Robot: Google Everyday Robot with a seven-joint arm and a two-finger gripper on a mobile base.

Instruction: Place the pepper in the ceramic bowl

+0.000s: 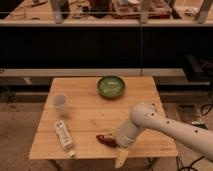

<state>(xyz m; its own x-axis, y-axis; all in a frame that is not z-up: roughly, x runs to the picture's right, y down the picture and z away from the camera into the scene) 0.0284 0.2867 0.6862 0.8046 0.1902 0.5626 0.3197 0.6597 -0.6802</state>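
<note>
- While reaching in from the right, gripper (121,156) hovers above the near edge of the wooden table (90,120), just right of the pepper, with its tip hanging past the front rim.
- Open or closed: open.
- White robot arm (165,125) slants down from the lower right corner across the front right part of the tabletop.
- Pepper (105,140): dark red, elongated, lying flat on the table close to the front edge, about mid-width.
- Right end of pepper meets the wrist in view; touching or just tucked behind it, cannot tell which.
- White plastic bottle (63,136) lies on its side at front left, cap end toward the front edge, left of the pepper and clear of it.
- Translucent cup (60,103) stands upright on the left side, mid-depth, just behind the bottle.
- Ceramic bowl (111,86): green, round, upright at back centre near the far table edge, well apart from the pepper and gripper.
- Pepper on the tabletop, outside the bowl.
- Dark workbench (100,45) stands behind the table, with clutter on its top too blurred to name.
</note>
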